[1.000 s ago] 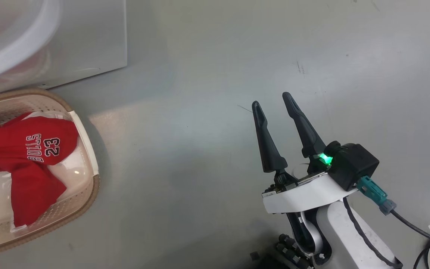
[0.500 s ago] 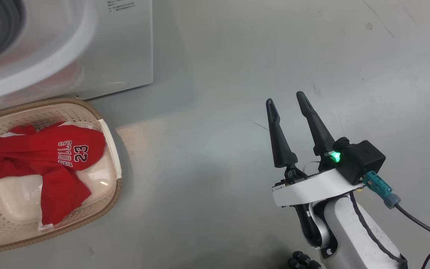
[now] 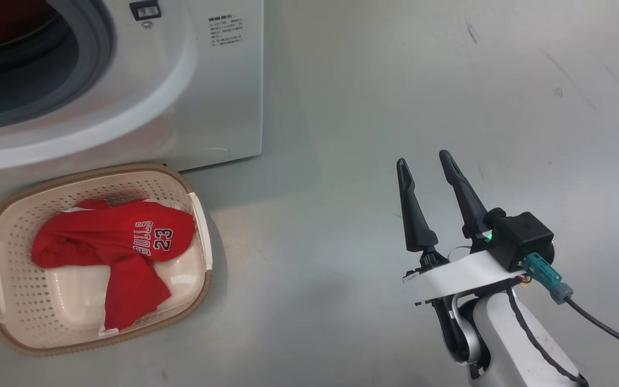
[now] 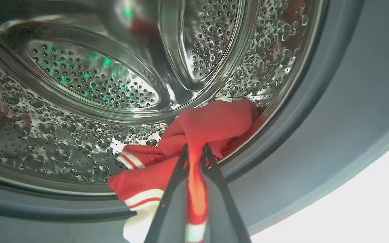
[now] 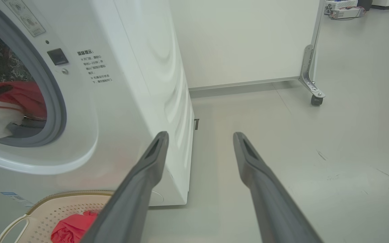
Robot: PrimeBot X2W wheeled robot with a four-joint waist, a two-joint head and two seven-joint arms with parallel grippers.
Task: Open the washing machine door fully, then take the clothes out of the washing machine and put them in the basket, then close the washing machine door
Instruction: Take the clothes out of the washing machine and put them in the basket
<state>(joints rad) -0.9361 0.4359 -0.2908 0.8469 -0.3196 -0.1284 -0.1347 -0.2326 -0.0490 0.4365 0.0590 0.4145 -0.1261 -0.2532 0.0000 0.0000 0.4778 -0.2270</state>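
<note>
Washing machine (image 3: 223, 107) at far left, its opening exposed. Inside the drum (image 4: 79, 77), the left hand (image 4: 195, 146) is clenched on a red garment with white trim (image 4: 214, 121) at the drum's lower lip. The basket (image 3: 19, 301) is on the floor in front of the machine and holds the red "BULLS 23" jersey (image 3: 121, 242). Right hand (image 3: 422, 156) at far right, fingers spread, grasping nothing, above the floor (image 3: 315, 269).

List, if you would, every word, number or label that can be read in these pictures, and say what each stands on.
"BULLS 23": white print on the red jersey lying in the basket.
Printed notice of several short lines on the washing machine front, beside the door opening: too small and blurred to read.
Blue label low on the machine's front: too blurred to read.
</note>
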